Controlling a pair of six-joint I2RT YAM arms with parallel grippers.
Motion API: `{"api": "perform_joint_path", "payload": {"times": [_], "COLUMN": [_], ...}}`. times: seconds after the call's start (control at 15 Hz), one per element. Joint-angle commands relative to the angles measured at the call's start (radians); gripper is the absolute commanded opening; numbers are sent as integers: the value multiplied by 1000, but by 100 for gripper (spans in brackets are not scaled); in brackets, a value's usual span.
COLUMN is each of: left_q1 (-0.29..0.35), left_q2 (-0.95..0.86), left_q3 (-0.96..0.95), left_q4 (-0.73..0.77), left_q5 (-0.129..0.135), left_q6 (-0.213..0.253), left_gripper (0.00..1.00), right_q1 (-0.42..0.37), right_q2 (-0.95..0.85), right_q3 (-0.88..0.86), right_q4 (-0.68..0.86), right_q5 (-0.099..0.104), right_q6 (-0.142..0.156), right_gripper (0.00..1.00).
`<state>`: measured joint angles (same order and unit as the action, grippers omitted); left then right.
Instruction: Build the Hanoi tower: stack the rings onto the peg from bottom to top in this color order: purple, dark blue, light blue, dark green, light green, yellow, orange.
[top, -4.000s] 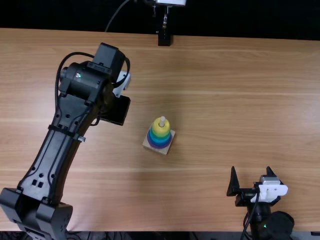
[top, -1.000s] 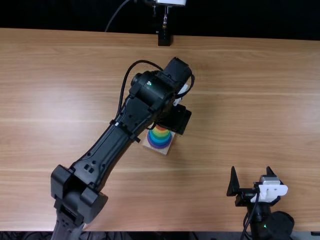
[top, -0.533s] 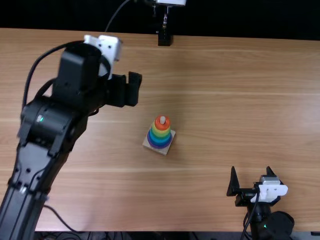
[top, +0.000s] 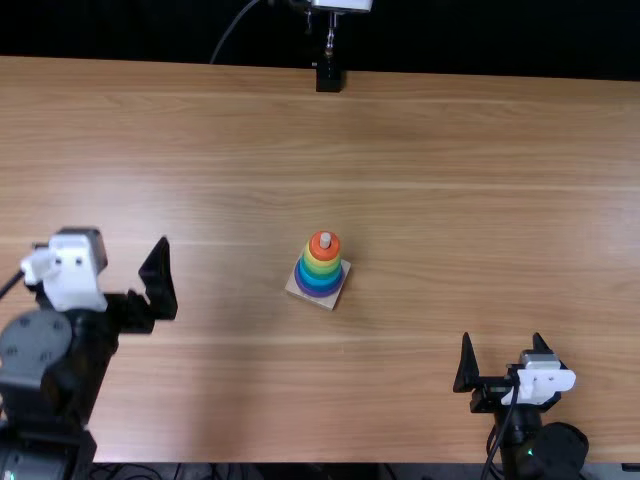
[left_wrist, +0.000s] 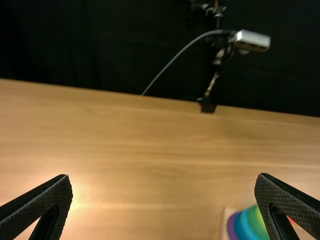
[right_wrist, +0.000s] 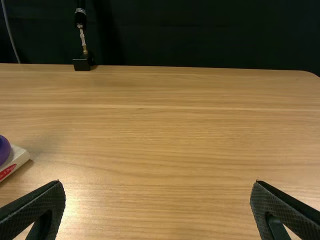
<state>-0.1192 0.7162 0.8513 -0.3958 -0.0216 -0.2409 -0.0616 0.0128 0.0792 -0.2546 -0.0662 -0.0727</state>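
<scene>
While left gripper (top: 126, 250) and right gripper (top: 502, 340) gape wide, empty: ring tower (top: 320, 268).
Peg (top: 325, 240) mostly hidden; wrist views crop base (top: 331, 302).

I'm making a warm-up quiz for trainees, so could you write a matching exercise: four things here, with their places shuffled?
1. Orange ring
2. Purple ring
3. Left gripper
4. Right gripper

A. To the right of the stack
B. At the bottom of the stack
C. To the left of the stack
D. At the top of the stack

Pairs: 1-D; 2-B; 3-C; 4-A
</scene>
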Motion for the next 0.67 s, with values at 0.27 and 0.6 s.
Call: {"api": "perform_joint_path", "payload": {"times": [0.27, 0.6], "left_q1": [43, 62], "left_q2": [-445, -678], "left_q3": [-443, -647], "left_q4": [6, -6], "left_q5": [-50, -48], "left_q6": [176, 189], "left_gripper": [100, 100], "right_q1": [-14, -14], "right_q2": [-13, -13], "right_q3": [-62, -62], "right_q4": [-70, -70], "right_q5": [2, 2], "right_q6": [-1, -1], "right_gripper": [100, 100]}}
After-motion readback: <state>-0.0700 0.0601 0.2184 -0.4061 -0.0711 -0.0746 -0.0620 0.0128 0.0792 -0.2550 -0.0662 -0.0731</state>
